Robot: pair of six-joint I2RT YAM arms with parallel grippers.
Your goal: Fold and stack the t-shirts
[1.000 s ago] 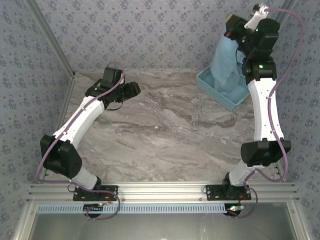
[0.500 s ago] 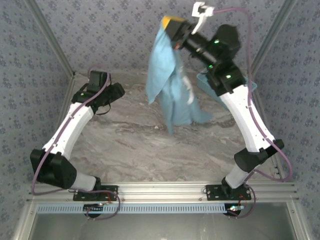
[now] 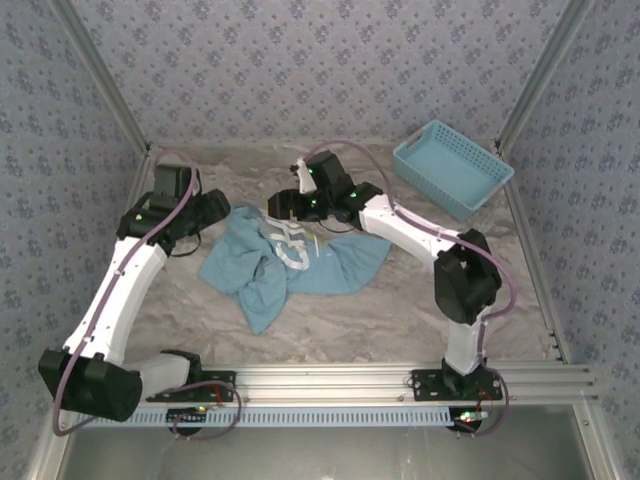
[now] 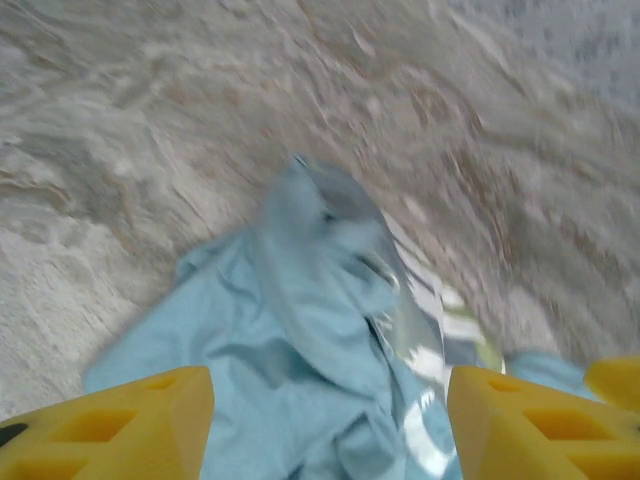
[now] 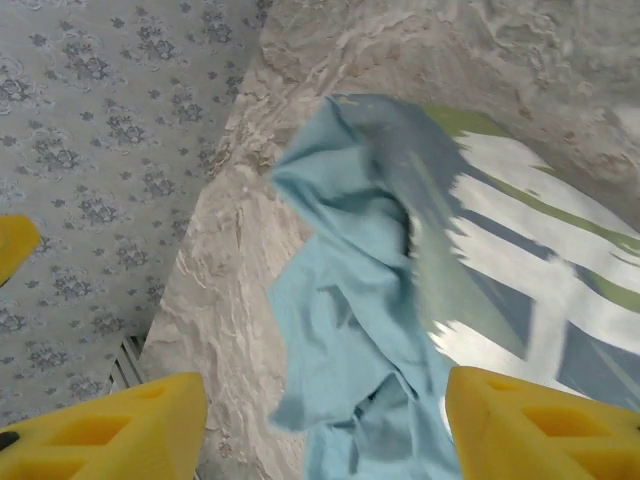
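A light sky-blue t-shirt (image 3: 290, 262) lies crumpled on the marble table, its white lettering (image 3: 290, 243) facing up. My left gripper (image 3: 207, 216) hovers at the shirt's left edge. In the left wrist view its yellow fingers (image 4: 120, 425) stand wide apart over the t-shirt (image 4: 300, 340), so the gripper (image 4: 330, 430) is open. My right gripper (image 3: 287, 207) hangs over the shirt's far edge. In the right wrist view the gripper (image 5: 325, 430) is open, with the t-shirt (image 5: 360, 330) lying loose below it and the print (image 5: 540, 260) on the right.
A light-blue plastic lattice basket (image 3: 452, 168) stands at the back right corner. Patterned walls enclose the table on three sides. An aluminium rail (image 3: 330, 380) with the arm bases runs along the near edge. Bare marble (image 3: 400, 310) lies in front of the shirt.
My right arm swung from the basket to the table's middle carrying the shirt, then opened and dropped it there in a crumpled heap. The left arm shifted slightly left.
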